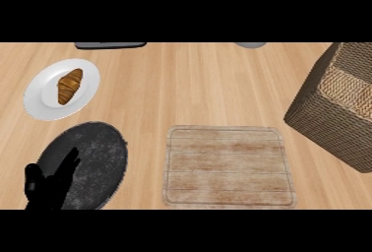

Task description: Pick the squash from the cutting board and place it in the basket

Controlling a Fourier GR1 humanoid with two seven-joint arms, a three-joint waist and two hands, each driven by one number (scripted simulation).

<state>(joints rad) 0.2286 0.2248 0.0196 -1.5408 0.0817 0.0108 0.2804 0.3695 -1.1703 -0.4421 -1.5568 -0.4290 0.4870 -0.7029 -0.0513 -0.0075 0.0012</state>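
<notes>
Down at the lower left edge, the left hand (45, 193) rests with its black fingers straight and pointing up. It is open and holds nothing. It shows in front of a dark round plate (98, 147) that lies flat on the wooden counter (189, 83). Just to the right of that plate lies the cutting board (229, 167), pale and square. Farther up on the left sits a white plate (38, 106) with a brown croissant (70, 86) on it. Over at the right edge stands the big woven basket (341, 108), well apart from the hand. Where the squash is, nobody can tell from this view.
</notes>
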